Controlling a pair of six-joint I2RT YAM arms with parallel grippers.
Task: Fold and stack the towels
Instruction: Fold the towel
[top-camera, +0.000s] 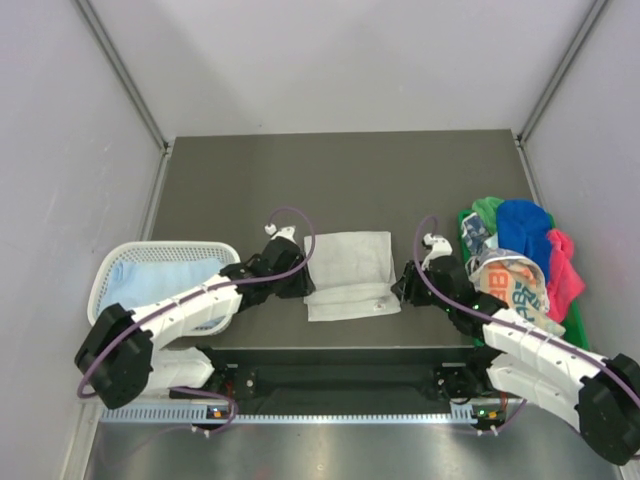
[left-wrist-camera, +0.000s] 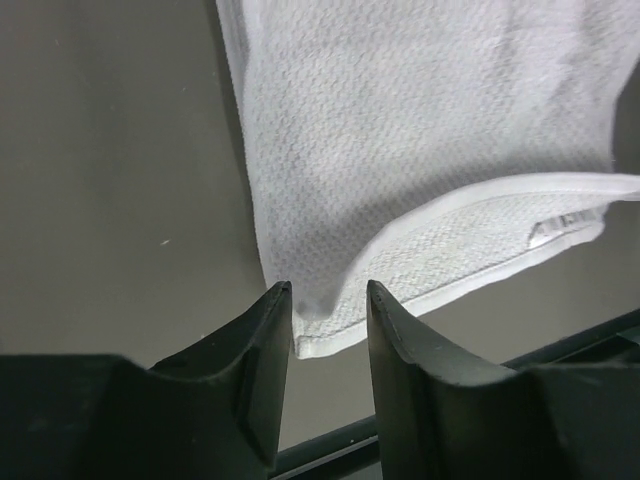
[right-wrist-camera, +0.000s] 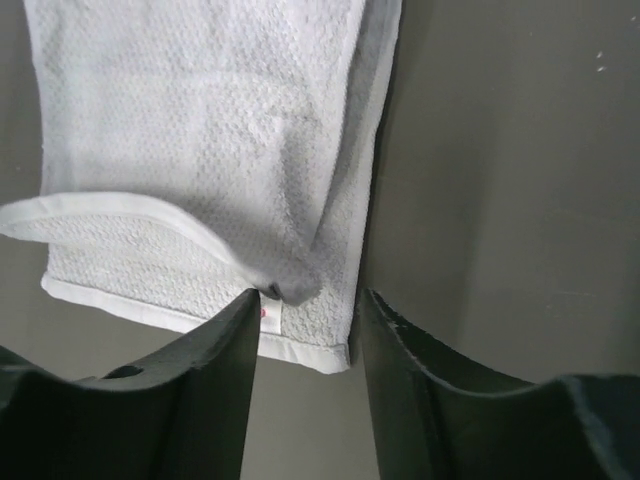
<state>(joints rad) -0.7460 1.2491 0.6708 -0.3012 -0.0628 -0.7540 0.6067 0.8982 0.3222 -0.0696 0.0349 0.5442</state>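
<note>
No legible text anywhere; printed towel carries big teal and orange letter-like shapes, too crumpled and blurred to read; sewn label on white towel unreadable; small tag shows pink mark only.

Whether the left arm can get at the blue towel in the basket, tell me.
Probably yes: the blue towel lies uncovered in the open basket beside the left arm, whose pincer stands open at the white towel.
</note>
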